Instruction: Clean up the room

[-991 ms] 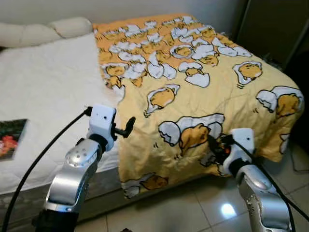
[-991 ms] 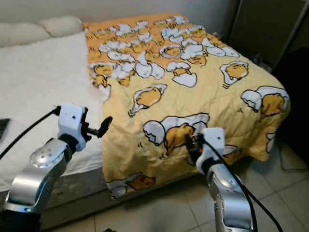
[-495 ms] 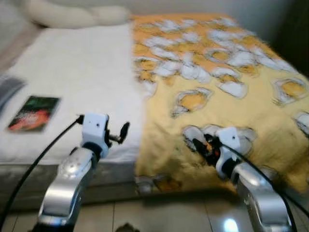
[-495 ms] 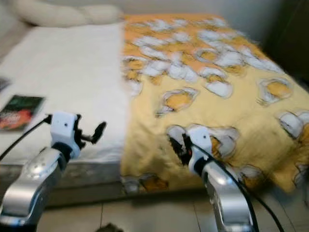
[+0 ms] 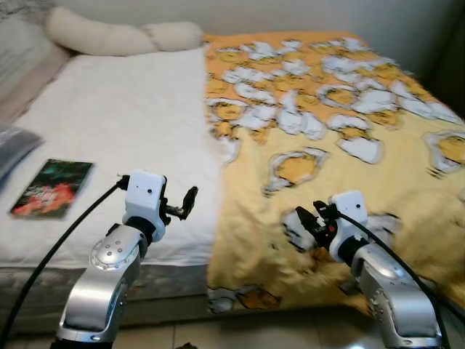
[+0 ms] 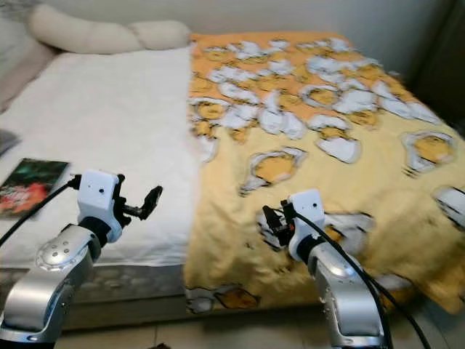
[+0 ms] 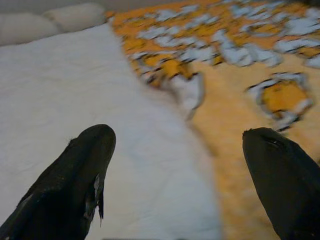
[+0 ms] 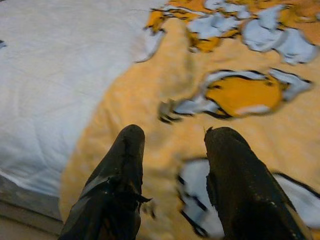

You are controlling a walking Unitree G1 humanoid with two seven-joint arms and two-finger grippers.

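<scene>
A yellow blanket point(image 5: 327, 123) printed with egg cartoons covers the right half of the bed and hangs over its near edge. The left half is bare white sheet point(image 5: 116, 116). A dark book point(image 5: 52, 189) lies on the sheet near the bed's left edge. My left gripper point(image 5: 185, 203) is open above the sheet's near edge, just left of the blanket's border; its fingers point(image 7: 85, 170) stand wide apart with nothing between them. My right gripper point(image 5: 305, 222) is open and empty over the blanket's front part point(image 8: 240, 95).
Two long white pillows point(image 5: 123, 36) lie along the head of the bed. A grey cloth point(image 5: 11, 145) shows at the far left edge. The mattress side point(image 5: 167, 280) and tiled floor point(image 5: 290, 331) run along the bottom. A dark cabinet point(image 6: 454, 65) stands at the right.
The camera has swung left, so the book and white sheet now fill more of the picture. Both arms stay raised before me, fingers still apart.
</scene>
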